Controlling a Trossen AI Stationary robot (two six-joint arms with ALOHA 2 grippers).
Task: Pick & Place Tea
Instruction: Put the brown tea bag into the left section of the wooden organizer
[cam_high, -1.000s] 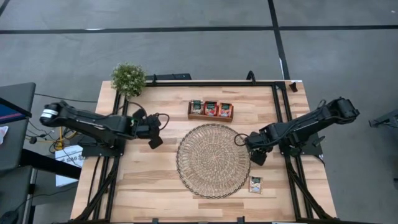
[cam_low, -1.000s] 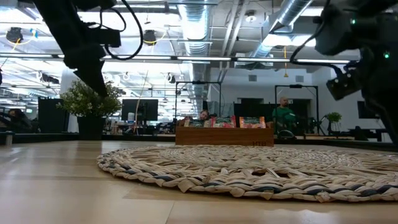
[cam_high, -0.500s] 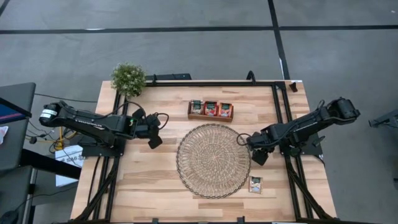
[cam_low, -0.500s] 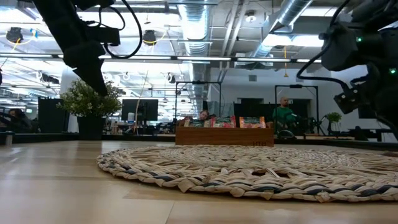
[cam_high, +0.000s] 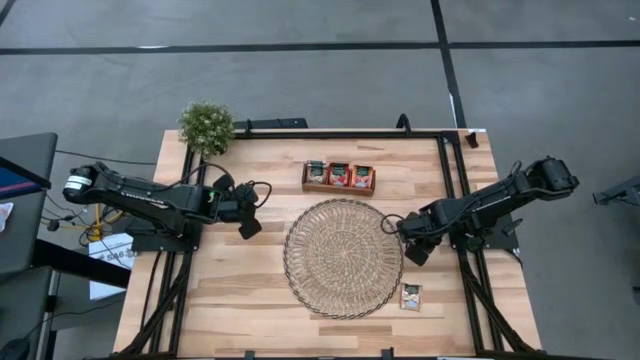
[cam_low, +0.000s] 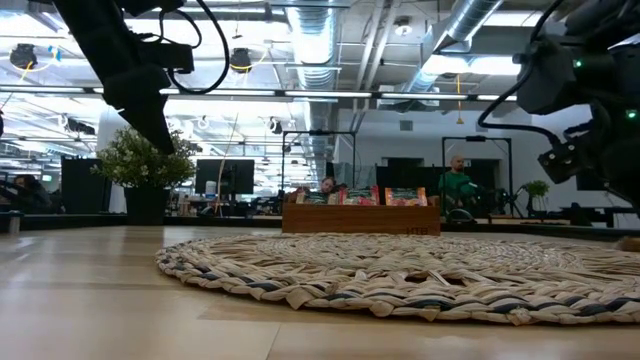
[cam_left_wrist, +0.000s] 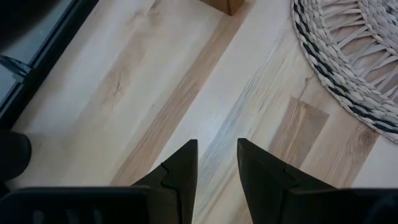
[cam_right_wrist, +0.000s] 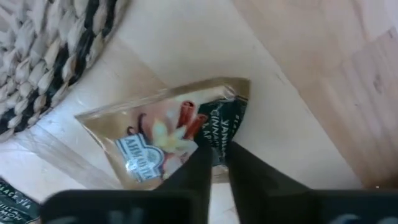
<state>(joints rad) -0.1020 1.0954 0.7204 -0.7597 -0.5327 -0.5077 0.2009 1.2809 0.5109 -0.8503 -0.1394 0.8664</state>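
Tea sachet (cam_right_wrist: 168, 140) on table beside mat; right claw (cam_right_wrist: 214, 163) nearly closed above; left claw (cam_left_wrist: 216, 163) released.

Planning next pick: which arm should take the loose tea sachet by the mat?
Right. Its end effector hovers near the sachet beside the mat; the left end effector sits across the mat.

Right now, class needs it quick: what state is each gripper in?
Left gripper: open, empty, over bare table.
Right gripper: nearly closed above a tea sachet, beside the woven mat.
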